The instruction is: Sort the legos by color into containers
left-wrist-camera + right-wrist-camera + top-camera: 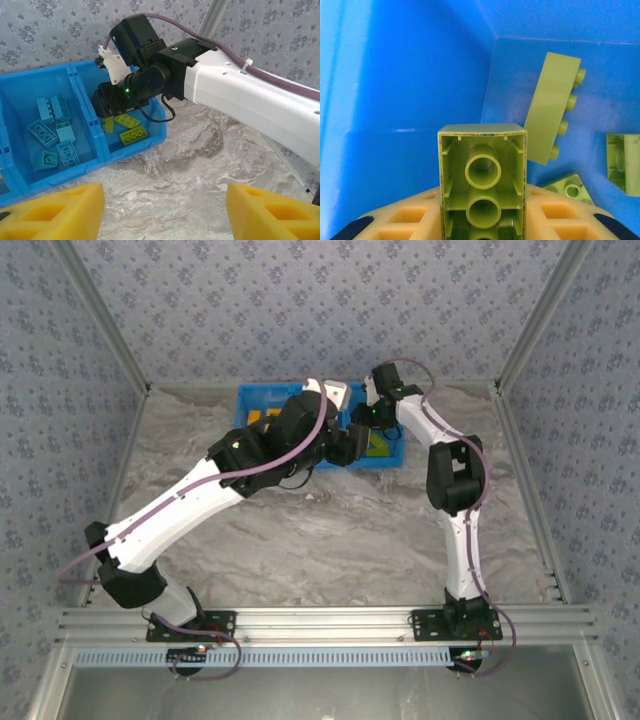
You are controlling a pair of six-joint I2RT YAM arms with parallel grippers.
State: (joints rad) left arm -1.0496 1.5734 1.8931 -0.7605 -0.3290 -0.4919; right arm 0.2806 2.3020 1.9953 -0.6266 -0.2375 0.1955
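Right gripper (482,225) pinching lime green brick (482,165) low inside lime compartment (395,75); release straight down, clear of leaning brick (552,107); left gripper (162,215) spread, empty, above surface (200,170).

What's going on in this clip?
The right gripper is down inside the end compartment of the blue bin, shut on a lime green brick, with other green bricks lying there. Blue bricks sit in the next compartment. The left gripper hovers open and empty over the table nearby.
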